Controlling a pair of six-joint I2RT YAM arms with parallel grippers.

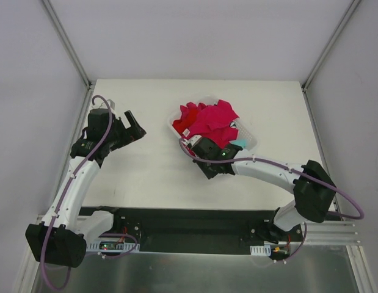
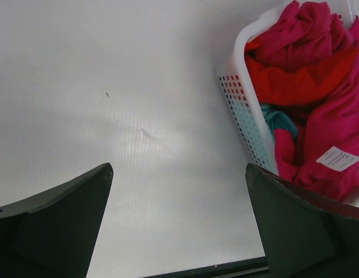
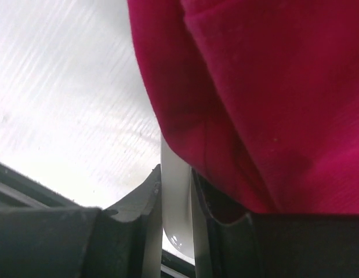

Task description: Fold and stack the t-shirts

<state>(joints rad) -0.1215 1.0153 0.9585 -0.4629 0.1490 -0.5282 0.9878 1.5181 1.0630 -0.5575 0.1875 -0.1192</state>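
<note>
Right now the right gripper (image 3: 176, 174) pinches narrowly on the rim of the white slotted basket (image 3: 177, 197), with the magenta t-shirt (image 3: 272, 87) draped against one finger. The left gripper (image 2: 179, 168) hangs wide open over the table (image 2: 138, 87), just beside the basket. The magenta t-shirt, a red t-shirt (image 2: 301, 81) and a teal t-shirt (image 2: 278, 119) lie heaped in the basket.

Magenta-pink t-shirt (image 2: 333, 119), red t-shirt (image 2: 301, 81), teal t-shirt (image 2: 278, 120); white slotted basket (image 2: 242, 110), white table (image 2: 127, 104); black fingers (image 2: 51, 231)

You stood in a robotics lab cell: bare white panels (image 1: 195, 36) at the top, aluminium posts (image 1: 65, 39) in the upper corners, a white tabletop (image 1: 152, 177).
</note>
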